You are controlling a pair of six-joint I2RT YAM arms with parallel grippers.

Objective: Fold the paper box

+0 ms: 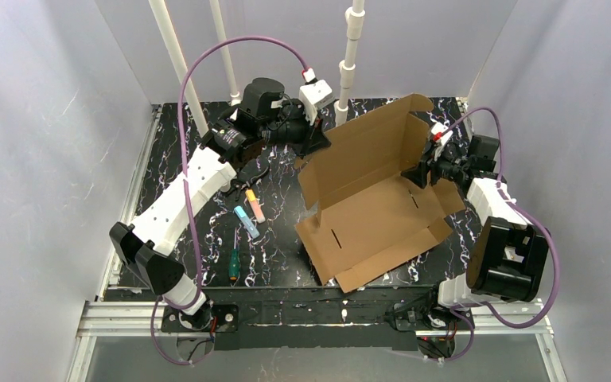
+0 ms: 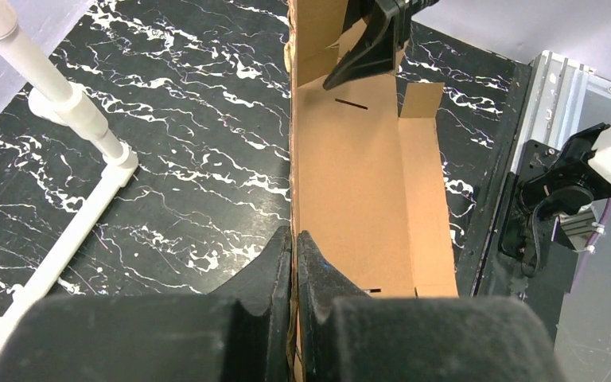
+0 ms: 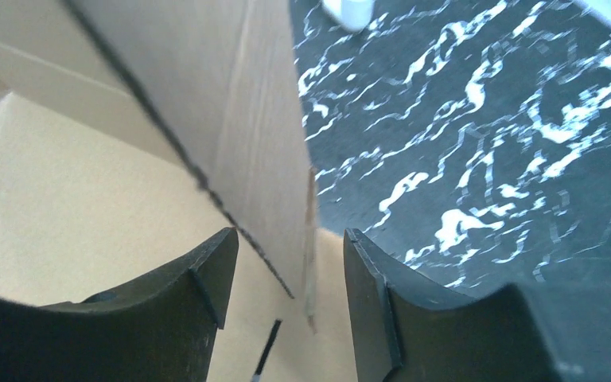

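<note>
The paper box (image 1: pixel 378 211) is a brown cardboard sheet, its base flat on the black marbled table and its far panel standing up. My left gripper (image 1: pixel 316 142) is shut on the left end of that raised panel; in the left wrist view the jaws (image 2: pixel 294 239) pinch the cardboard edge (image 2: pixel 350 175). My right gripper (image 1: pixel 415 173) is open at the panel's right end. In the right wrist view its fingers (image 3: pixel 290 255) straddle the upright panel edge (image 3: pixel 247 119) without touching it.
Small tools lie left of the box: markers (image 1: pixel 251 213), a green-handled screwdriver (image 1: pixel 233 266) and black pliers (image 1: pixel 248 185). White pipes (image 1: pixel 348 60) stand at the back. The enclosure walls close in on both sides; a metal rail (image 1: pixel 286 317) runs along the near edge.
</note>
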